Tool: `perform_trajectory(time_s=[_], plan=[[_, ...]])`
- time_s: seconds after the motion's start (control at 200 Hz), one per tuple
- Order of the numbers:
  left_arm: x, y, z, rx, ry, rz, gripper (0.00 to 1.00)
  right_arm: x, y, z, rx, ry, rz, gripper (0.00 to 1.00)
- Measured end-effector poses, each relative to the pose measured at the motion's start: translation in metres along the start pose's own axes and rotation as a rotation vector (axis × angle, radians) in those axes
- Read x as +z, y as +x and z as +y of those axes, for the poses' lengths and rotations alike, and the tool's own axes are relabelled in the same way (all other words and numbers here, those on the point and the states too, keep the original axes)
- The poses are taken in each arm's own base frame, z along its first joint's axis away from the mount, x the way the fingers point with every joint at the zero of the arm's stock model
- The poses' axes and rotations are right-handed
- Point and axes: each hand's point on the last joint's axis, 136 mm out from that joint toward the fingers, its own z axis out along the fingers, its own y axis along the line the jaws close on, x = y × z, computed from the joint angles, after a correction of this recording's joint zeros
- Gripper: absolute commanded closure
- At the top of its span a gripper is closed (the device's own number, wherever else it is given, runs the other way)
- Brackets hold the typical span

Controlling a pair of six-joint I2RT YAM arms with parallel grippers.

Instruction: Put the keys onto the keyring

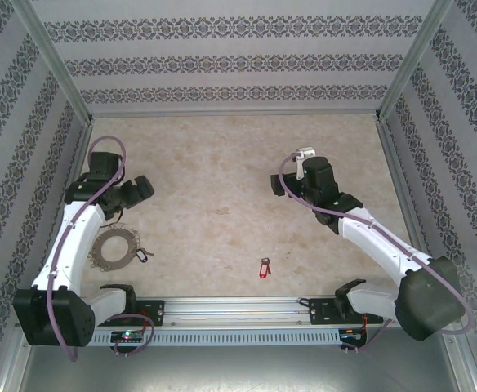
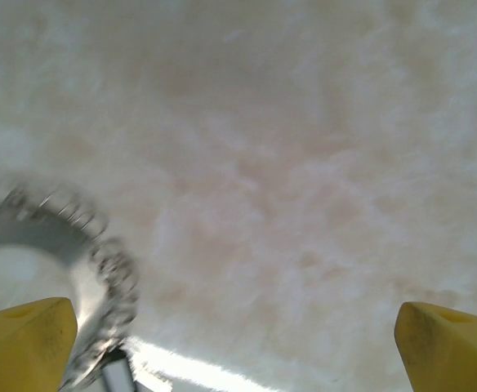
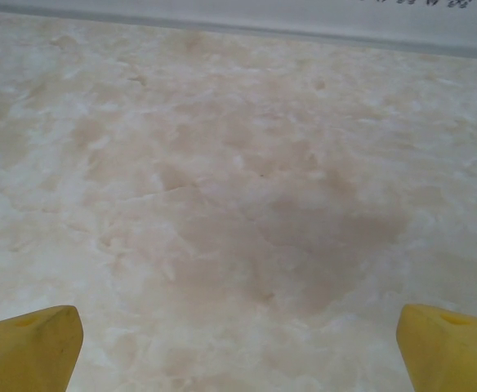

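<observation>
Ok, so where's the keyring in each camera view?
Top external: keyring lies on the near left of the tabletop, beside the left arm.
Left wrist: lower left, beside one finger of the left gripper.
Right wrist: bare tabletop ahead of the open right gripper.
Shared landmark: the beige marbled tabletop.

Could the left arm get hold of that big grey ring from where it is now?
Probably yes. The keyring lies flat on the table just beside the left arm, close to its open fingers, and nothing rests on top of it.
</observation>
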Motion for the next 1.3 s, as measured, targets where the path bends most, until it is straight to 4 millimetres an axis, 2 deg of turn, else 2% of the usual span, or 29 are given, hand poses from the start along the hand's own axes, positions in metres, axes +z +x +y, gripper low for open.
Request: perform_trajectory(time_s=[0.29,0.39,0.58,0.799,1.109,1.204,1.304], plan=[[0.048,0.075,0.051,-0.124,-0.159,0.219,0.00,-0.004,-0.004,0.004,0.004,-0.022,0.019,0.02],[0.065,0.087,0.058,-0.170,-0.177,0.260,0.00,-0.012,-0.015,0.006,-0.001,-0.032,-0.005,0.02],[0.087,0.082,0.057,-0.179,-0.189,0.267,0.00,-0.033,-0.041,0.009,-0.004,-0.049,-0.088,0.02],[0.111,0.080,0.056,-0.162,-0.191,0.283,0.00,-0.040,-0.046,0.004,-0.007,-0.038,-0.099,0.02],[0.115,0.086,0.050,-0.121,-0.196,0.276,0.00,-0.057,-0.054,-0.008,-0.034,-0.005,-0.119,0.02],[0.117,0.090,0.035,-0.078,-0.197,0.265,0.00,-0.060,-0.053,-0.016,-0.029,0.015,-0.117,0.02],[0.121,0.096,0.003,-0.025,-0.167,0.270,0.00,-0.062,-0.051,-0.022,-0.023,0.031,-0.106,0.02]])
